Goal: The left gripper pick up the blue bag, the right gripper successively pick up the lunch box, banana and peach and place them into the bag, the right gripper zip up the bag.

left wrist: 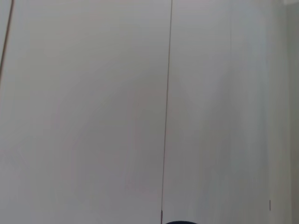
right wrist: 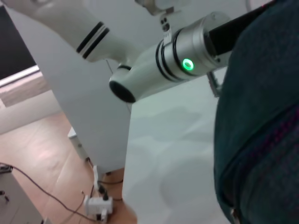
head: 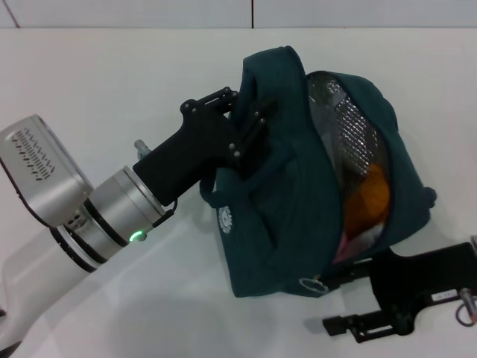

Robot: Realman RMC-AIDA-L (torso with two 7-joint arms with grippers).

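A: Left gripper point(head: 250, 123)?
B: Clamped on the blue bag point(head: 298, 216) at its upper side, by the handle, holding it steady on the white table point(head: 112, 82).

A: Bag contents?
B: Mouth gapes open. Silver lining up top, something orange point(head: 370, 195) below it, maybe the peach or banana, can't tell which. A pink edge point(head: 350, 242) lower down, possibly the lunch box. Looks loaded.

A: Right gripper point(head: 358, 298)?
B: Low at the bag's bottom corner, right by the end of the opening. Fingers look parted, nothing gripped that I can see.

A: Step?
B: Zipping, I'd say. Next it needs to find the zipper pull, pinch it, and draw it along the opening while left keeps the bag taut.
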